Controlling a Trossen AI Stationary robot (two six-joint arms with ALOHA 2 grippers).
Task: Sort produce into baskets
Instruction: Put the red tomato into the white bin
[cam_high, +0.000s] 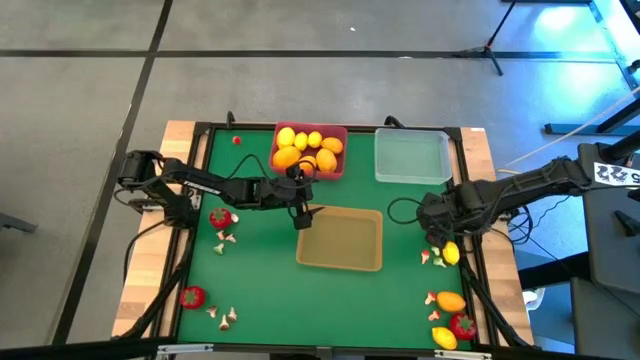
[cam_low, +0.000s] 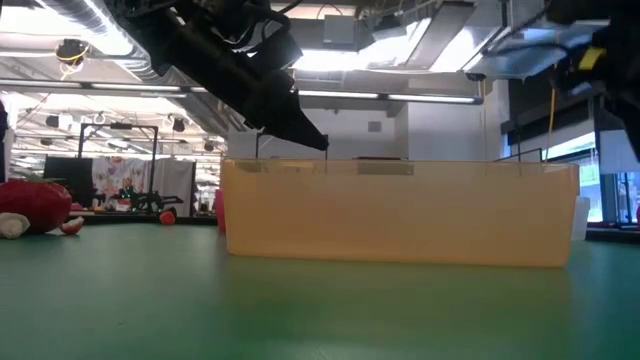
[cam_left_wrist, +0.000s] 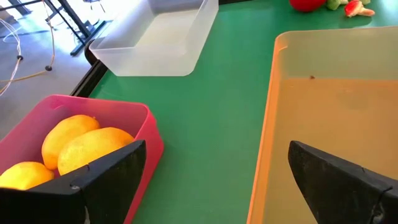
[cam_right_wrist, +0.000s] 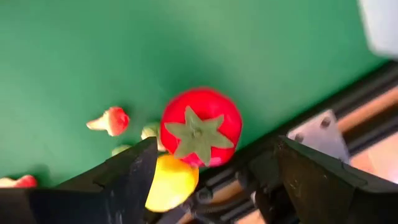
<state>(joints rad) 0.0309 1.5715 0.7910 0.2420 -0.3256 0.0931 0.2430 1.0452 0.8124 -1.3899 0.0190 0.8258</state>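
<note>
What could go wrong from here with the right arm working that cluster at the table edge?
The right gripper hovers open over a red fruit crowded by a yellow lemon and small mushroom bits, so closing may catch or knock a neighbour. The cluster lies against the table's black frame; a finger might strike it. The left gripper hangs open between the pink basket and tan basket, and could bump either.

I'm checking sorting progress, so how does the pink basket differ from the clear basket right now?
The pink basket is opaque red-pink and holds a pile of yellow and orange lemons; the clear basket is pale, see-through and holds nothing. Both are shallow rectangular trays side by side along the mat's far edge.
</note>
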